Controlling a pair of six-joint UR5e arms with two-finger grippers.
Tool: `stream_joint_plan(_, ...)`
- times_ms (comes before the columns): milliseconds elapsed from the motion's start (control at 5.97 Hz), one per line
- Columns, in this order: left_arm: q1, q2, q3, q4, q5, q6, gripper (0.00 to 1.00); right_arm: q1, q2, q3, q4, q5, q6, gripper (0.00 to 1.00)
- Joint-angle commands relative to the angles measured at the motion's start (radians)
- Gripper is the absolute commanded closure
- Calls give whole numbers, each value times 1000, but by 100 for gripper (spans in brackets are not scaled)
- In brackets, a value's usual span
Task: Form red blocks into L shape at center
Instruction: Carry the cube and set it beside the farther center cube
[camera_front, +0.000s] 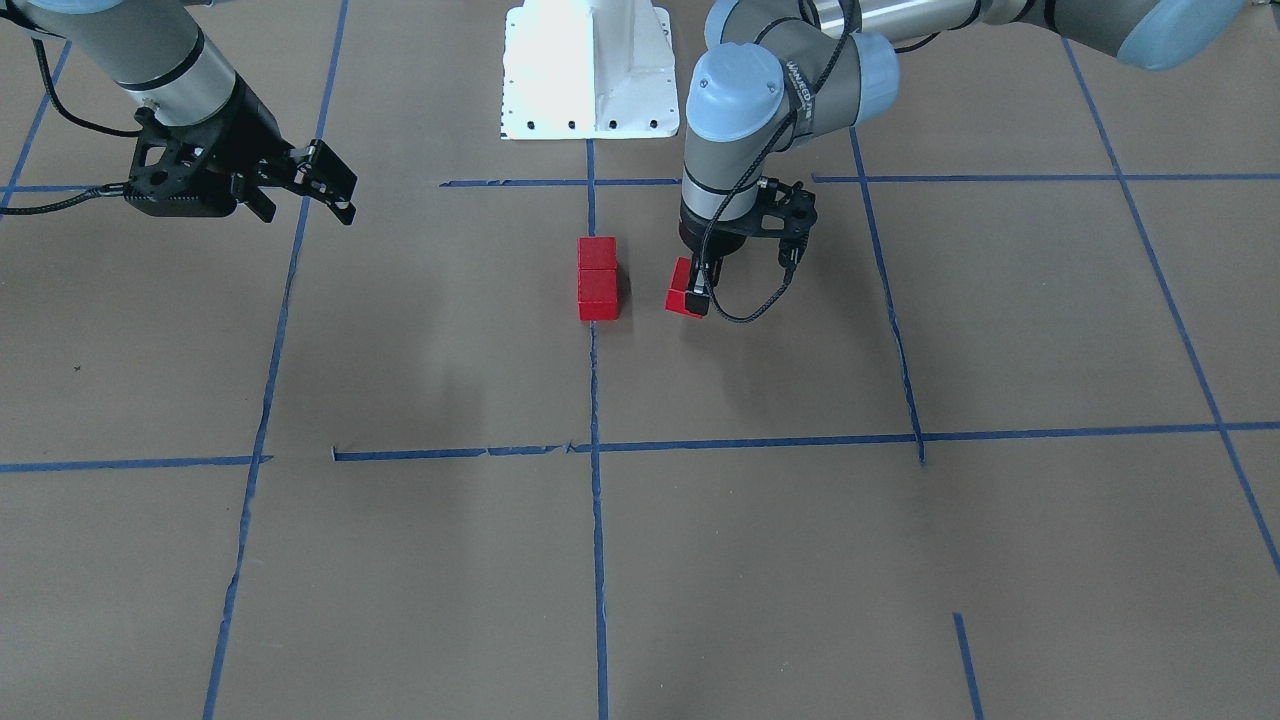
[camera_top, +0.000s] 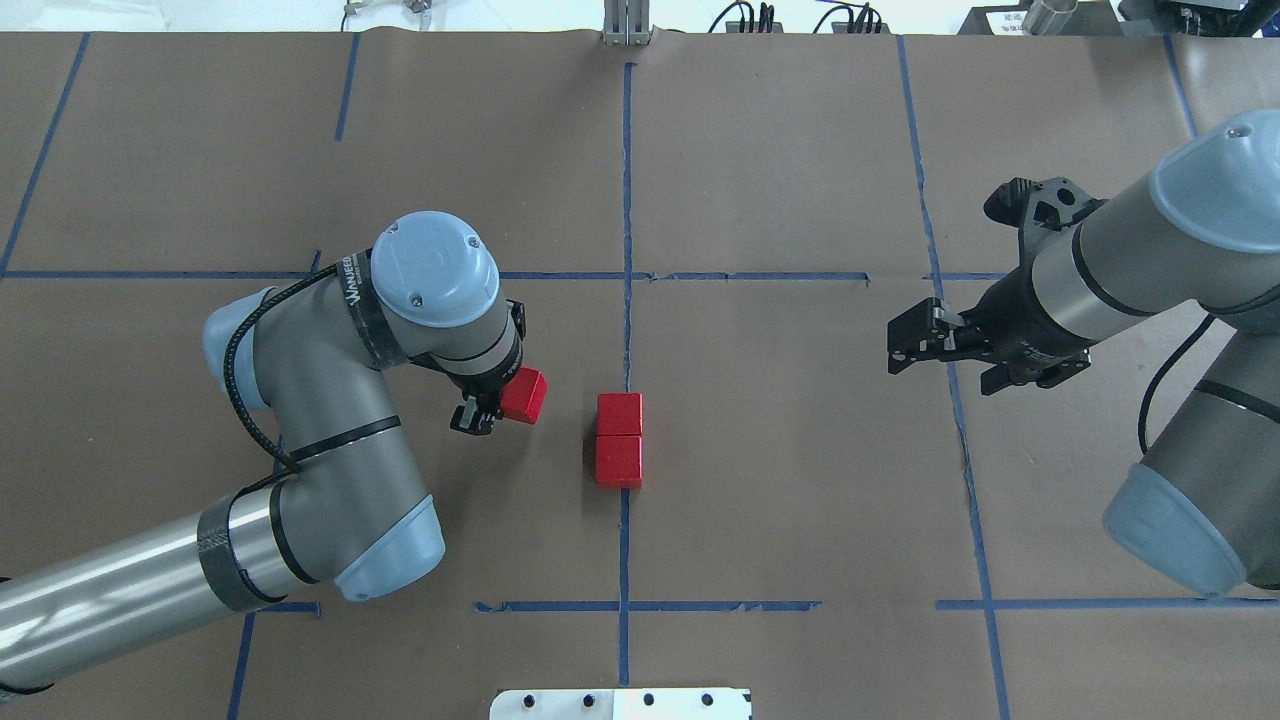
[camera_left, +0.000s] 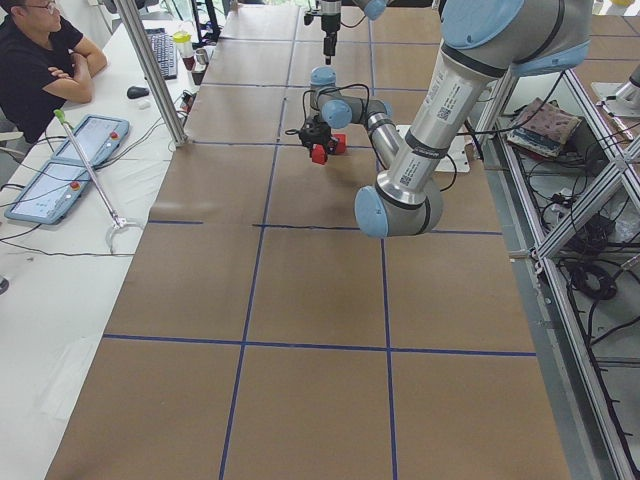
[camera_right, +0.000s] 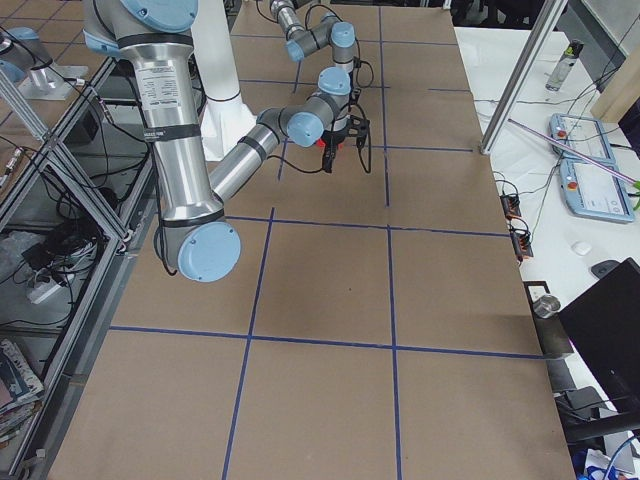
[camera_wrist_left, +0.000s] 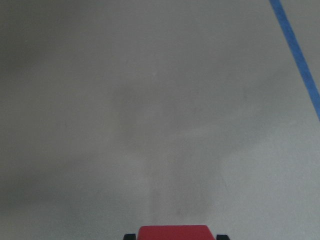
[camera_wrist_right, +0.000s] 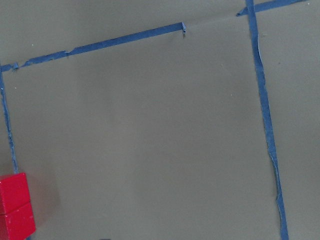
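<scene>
Two red blocks lie touching in a short row on the vertical blue tape line in the center cells. They also show in the front-facing view and at the bottom left of the right wrist view. My left gripper is shut on the third red block, slightly tilted, low over the paper, a short gap to the left of the row. This block shows in the front-facing view and the left wrist view. My right gripper is open and empty, raised far to the right.
The white robot base plate stands at the robot's edge of the brown paper. Blue tape lines mark the grid. An operator sits beside the table's far side with tablets and cables.
</scene>
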Motion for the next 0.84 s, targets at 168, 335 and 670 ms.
stream_joint_plan(168,44,-46,51,5,-1,-165,100,0,-3,1,0,0,1,0)
stream_joint_plan(335,45,-59,71,2,-1,-190,100,0,-3,1,0,0,1,0)
stream_joint_plan(670,47,-76,97,-1,0,-244,100,0,-3,1,0,0,1,0)
